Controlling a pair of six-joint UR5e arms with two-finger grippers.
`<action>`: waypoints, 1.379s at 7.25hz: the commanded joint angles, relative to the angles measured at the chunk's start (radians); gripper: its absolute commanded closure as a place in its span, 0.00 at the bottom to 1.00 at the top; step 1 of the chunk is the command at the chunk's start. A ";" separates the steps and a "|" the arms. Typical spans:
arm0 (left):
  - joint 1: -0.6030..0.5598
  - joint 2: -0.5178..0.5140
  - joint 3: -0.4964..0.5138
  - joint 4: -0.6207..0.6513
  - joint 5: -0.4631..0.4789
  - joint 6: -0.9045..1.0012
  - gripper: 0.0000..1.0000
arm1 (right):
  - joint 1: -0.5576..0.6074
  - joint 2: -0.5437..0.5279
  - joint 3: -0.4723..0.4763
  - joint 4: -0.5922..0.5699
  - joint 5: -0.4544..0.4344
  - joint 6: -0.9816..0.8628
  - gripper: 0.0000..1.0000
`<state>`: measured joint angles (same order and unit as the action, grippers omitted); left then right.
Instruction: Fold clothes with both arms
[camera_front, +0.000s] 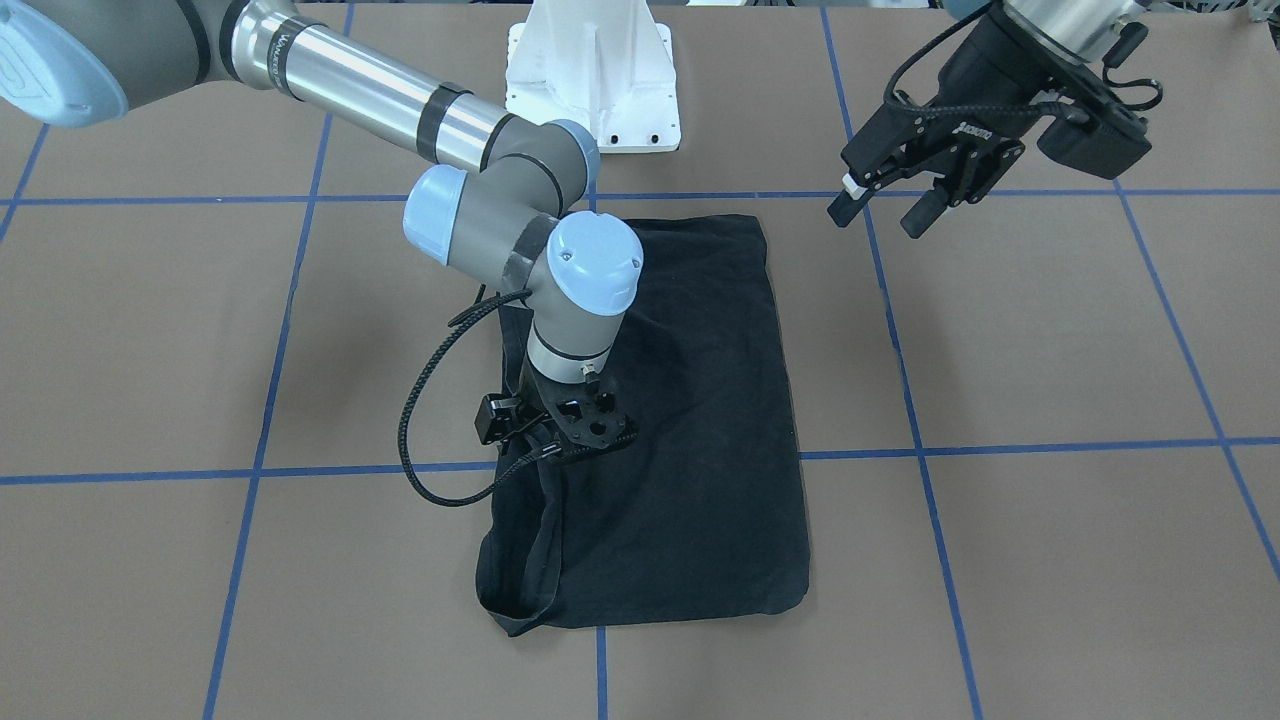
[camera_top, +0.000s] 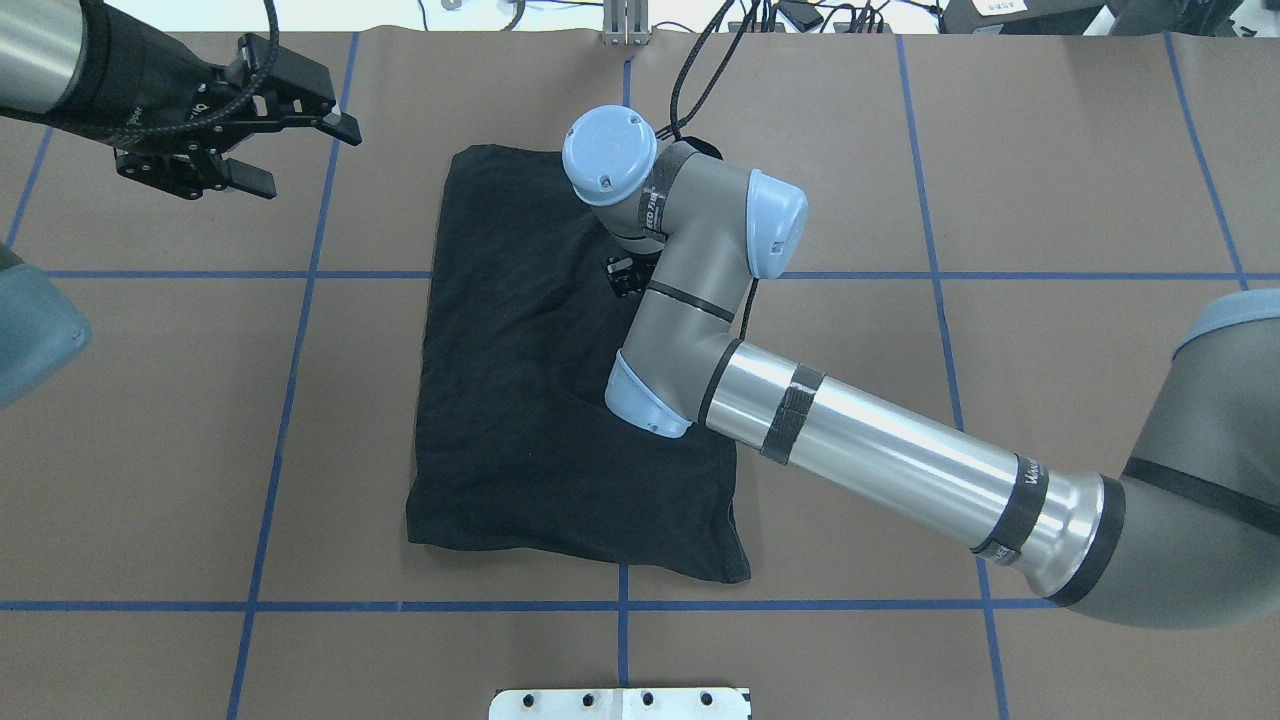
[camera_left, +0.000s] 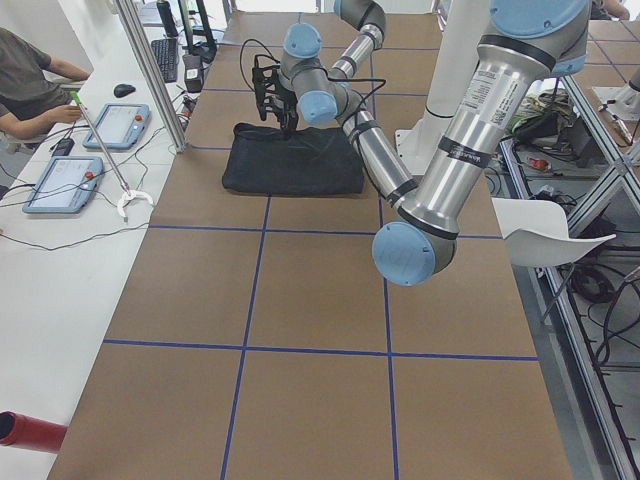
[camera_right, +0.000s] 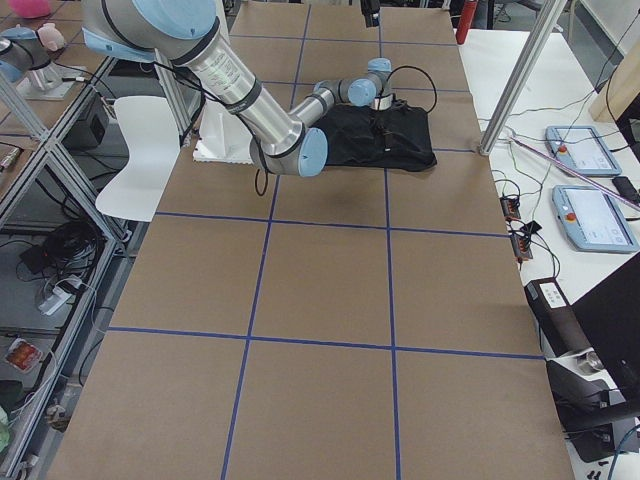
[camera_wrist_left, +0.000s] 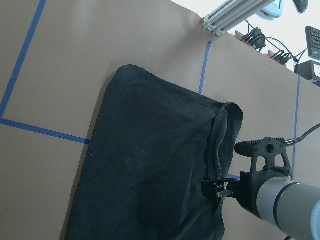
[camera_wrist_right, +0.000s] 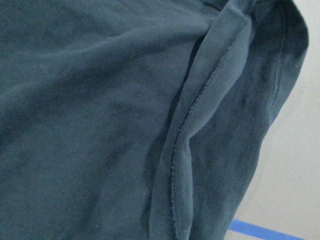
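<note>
The black T-shirt (camera_front: 690, 400) lies folded into a plain black rectangle in the middle of the table; it also shows in the overhead view (camera_top: 520, 380) and the left wrist view (camera_wrist_left: 150, 170). No print shows. My right gripper (camera_front: 565, 450) points down onto the shirt's edge by a raised hem fold (camera_wrist_right: 200, 100). Its fingertips are lost against the black cloth, so I cannot tell whether it is open or shut. My left gripper (camera_front: 885, 210) is open and empty, held above the bare table beside the shirt's corner nearest the robot; it also shows in the overhead view (camera_top: 300, 158).
The white pedestal base (camera_front: 590, 80) stands at the robot's side of the table. Blue tape lines (camera_top: 620, 605) grid the brown surface. In the exterior left view a side table holds tablets (camera_left: 60, 185) with an operator seated at it.
</note>
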<state>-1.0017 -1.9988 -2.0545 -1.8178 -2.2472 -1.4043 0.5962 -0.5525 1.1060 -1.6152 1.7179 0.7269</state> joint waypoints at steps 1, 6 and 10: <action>0.000 0.000 0.000 0.002 -0.005 -0.001 0.00 | 0.010 -0.001 -0.023 -0.002 -0.004 -0.010 0.01; 0.002 -0.008 0.010 0.000 -0.005 0.001 0.00 | 0.072 -0.035 -0.034 -0.014 0.009 -0.056 0.01; 0.006 -0.009 0.016 0.000 -0.005 0.001 0.00 | 0.215 -0.091 0.108 -0.185 0.131 -0.219 0.01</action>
<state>-0.9977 -2.0079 -2.0402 -1.8178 -2.2519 -1.4036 0.7612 -0.6536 1.1577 -1.7012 1.7905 0.5554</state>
